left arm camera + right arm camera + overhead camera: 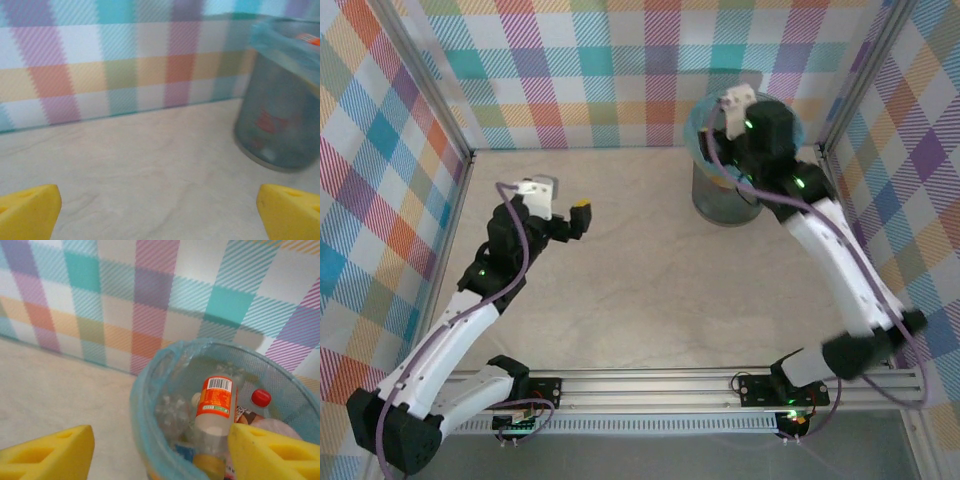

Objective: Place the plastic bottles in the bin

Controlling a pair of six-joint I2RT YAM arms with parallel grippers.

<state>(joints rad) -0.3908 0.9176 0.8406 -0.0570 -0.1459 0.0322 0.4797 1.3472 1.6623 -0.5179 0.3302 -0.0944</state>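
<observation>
Plastic bottles (215, 405) heaped inside the bin (142, 390), straight below the spread right fingers (47, 452).
Topmost orange-labelled, long axis tilted near upright, barcode showing, digits too small to read; red cap (261, 397) just beside. Right fingers released, grasping nothing. Left fingers (30, 210) likewise released and bare above the counter (150, 170), well apart from the bin.

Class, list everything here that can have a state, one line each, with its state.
bin, upright, bag-lined.
plastic bottles, piled inside the bin.
left gripper, open, empty, over the table.
right gripper, open, empty, over the bin.
</observation>
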